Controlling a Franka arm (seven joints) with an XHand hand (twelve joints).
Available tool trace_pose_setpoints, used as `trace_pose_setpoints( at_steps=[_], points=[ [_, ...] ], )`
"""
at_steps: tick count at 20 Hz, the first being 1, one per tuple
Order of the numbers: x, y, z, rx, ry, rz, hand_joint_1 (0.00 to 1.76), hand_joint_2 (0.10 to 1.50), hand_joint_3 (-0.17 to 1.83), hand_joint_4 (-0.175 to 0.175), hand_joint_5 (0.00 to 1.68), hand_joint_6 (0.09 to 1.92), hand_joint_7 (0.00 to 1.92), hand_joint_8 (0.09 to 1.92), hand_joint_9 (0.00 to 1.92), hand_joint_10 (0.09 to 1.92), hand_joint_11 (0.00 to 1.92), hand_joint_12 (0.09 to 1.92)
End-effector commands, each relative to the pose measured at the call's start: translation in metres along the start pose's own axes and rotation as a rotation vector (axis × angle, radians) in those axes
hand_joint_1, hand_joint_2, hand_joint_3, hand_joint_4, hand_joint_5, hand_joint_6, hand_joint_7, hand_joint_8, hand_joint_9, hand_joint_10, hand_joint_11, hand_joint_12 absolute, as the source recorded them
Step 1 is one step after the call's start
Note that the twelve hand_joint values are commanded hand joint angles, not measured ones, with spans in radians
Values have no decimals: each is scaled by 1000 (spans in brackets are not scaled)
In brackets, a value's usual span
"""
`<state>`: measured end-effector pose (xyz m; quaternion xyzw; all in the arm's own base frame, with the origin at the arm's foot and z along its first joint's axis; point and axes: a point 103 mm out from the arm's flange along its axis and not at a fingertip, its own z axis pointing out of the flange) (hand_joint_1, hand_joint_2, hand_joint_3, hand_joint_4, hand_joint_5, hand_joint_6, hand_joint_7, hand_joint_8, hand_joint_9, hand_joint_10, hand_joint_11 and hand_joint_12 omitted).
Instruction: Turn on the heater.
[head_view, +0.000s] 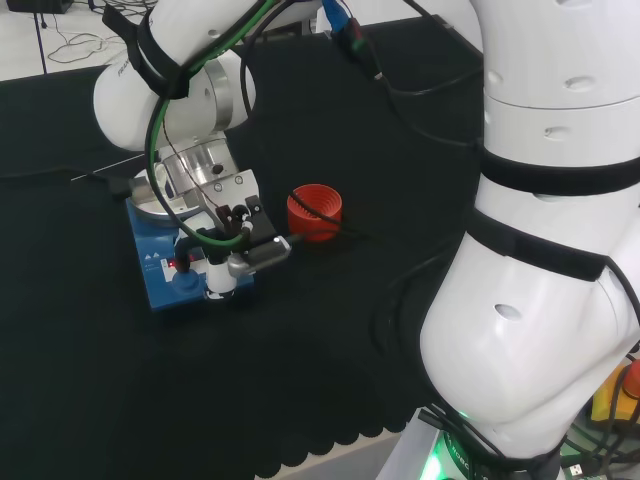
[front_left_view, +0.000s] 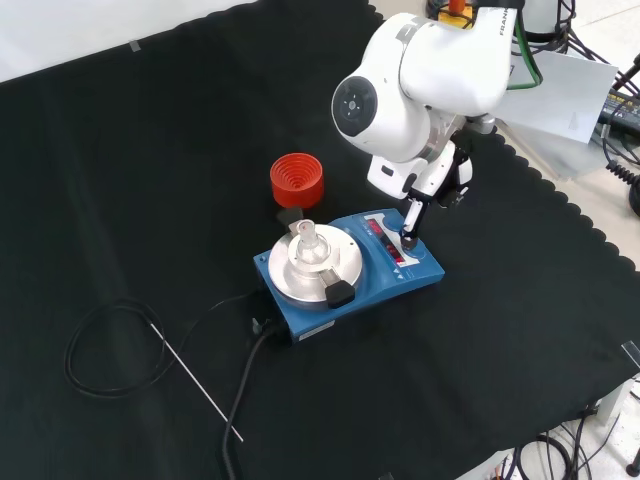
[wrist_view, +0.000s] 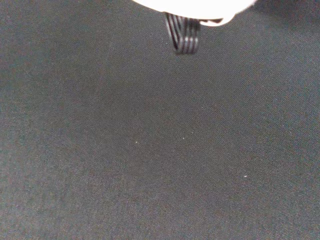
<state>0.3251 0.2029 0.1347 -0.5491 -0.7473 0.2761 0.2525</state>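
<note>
A blue heater (front_left_view: 300, 312) with a round metal plate (front_left_view: 345, 268) stands mid-cloth, and a small clear glass piece (front_left_view: 307, 240) sits on that plate. The hand (front_left_view: 432, 180) hangs over the heater's front panel. One straight finger (front_left_view: 409, 228) points down and its tip touches the panel beside the red display (front_left_view: 385, 240). In the head view the hand (head_view: 238, 232) covers the right part of the heater (head_view: 158, 268), with a fingertip (head_view: 217, 284) down on the panel. In the wrist view there is black cloth under a blurred white part of the hand (wrist_view: 190, 5).
A red ribbed ring stand (front_left_view: 297, 180) sits just behind the heater, also seen in the head view (head_view: 315, 210). A black cable (front_left_view: 110, 350) coils at the left, and a thin metal rod (front_left_view: 195, 380) lies beside it. The arm's white links (head_view: 540, 250) stand at the right.
</note>
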Motion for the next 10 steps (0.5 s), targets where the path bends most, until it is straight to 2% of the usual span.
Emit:
trace_pose_setpoints(
  at_steps=[1, 10],
  points=[
    [1, -1, -9, -17, -4, 1, 1438, 652, 1078, -50, 301, 459, 1630, 1592, 1694, 1538, 1305, 1344],
    [-1, -22, -53, -120, 0, 4, 1438, 649, 1081, -52, 315, 460, 1631, 1589, 1693, 1537, 1304, 1345]
  ],
)
